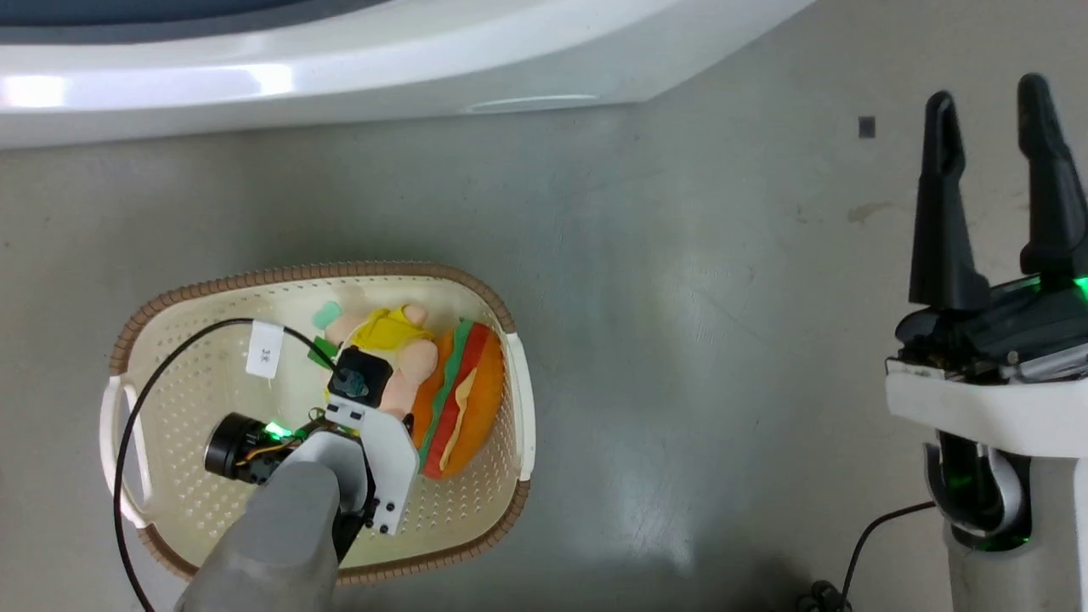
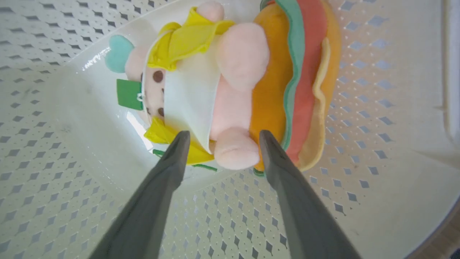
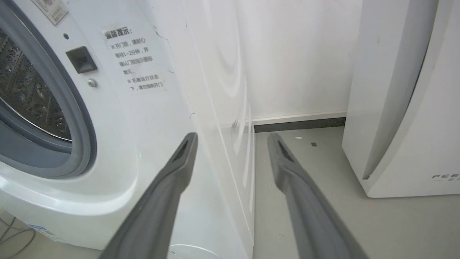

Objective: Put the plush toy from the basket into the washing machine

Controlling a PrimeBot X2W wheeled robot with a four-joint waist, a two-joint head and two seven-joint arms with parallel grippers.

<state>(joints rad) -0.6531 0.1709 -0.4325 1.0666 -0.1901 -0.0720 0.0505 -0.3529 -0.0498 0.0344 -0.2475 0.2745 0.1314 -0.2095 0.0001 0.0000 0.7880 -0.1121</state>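
Observation:
The plush toy (image 1: 459, 399) lies in the right half of the cream basket (image 1: 340, 272), burger layers to the right and pink figure to the left. My left arm reaches down into the basket over the toy. In the left wrist view my left gripper (image 2: 223, 138) is open, its fingertips (image 2: 181, 140) standing either side of a pink foot of the plush toy (image 2: 237, 108). My right gripper (image 1: 990, 127) hangs open and holds nothing at the right, above bare floor. The washing machine (image 3: 118, 151) stands before it, with grey ring and steel drum (image 3: 25, 93) showing.
The washer's white lower front (image 1: 340, 85) runs along the top of the head view. A white appliance (image 3: 413, 108) stands on the floor right of the washer, with a gap of grey floor (image 3: 309, 162) between. A black cable (image 1: 136, 408) loops over the basket's left side.

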